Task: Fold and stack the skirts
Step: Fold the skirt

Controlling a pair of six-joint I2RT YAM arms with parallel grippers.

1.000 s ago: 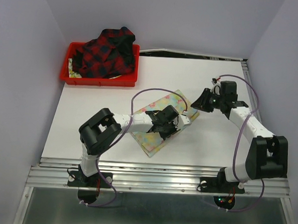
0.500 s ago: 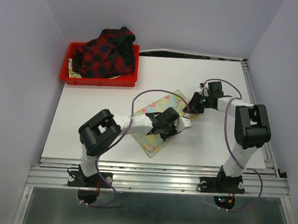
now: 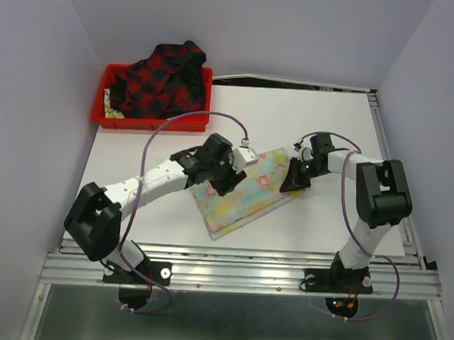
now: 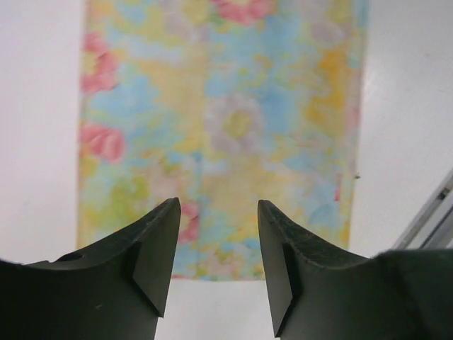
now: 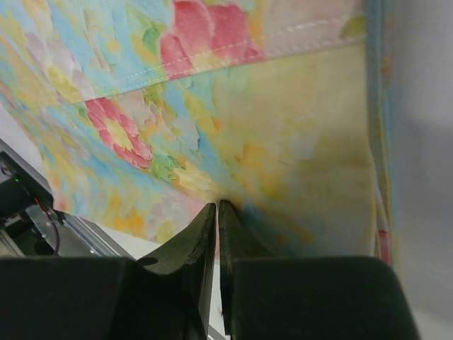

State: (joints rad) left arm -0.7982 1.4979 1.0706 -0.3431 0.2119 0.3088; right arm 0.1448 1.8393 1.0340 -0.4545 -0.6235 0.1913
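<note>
- Floral skirt (image 3: 245, 195) lay folded into a long rectangle on the white table (image 3: 328, 122), set at a slant between my two arms. Pastel yellow and light blue with pink flowers.
- Left gripper (image 3: 225, 177) sat over the skirt's upper-left end. In the left wrist view, the left gripper (image 4: 217, 205) had its jaws spread wide with nothing between them. The floral skirt (image 4: 219, 120) stretched flat ahead of the tips. The tips were clear above the cloth.
- Right gripper (image 3: 293, 179) was down at the skirt's right corner. In the right wrist view, the right gripper (image 5: 216, 207) had its jaws squeezed to a thin slit. The tips nipped a small pucker of the floral skirt (image 5: 283, 142).
- A stitched hem line (image 5: 283, 35) ran across the top of that view, with pale fabric above it.
- Plaid skirt (image 3: 159, 79), dark red and black, lay heaped unfolded in the red tray (image 3: 149, 123) at the far-left corner. It spilled over the tray's back rim, well apart from the floral one.
- A scrap of pale printed cloth (image 3: 109, 103) peeked out under the plaid at the tray's left side.
- A purple cable (image 3: 176, 122) looped over the left arm.
</note>
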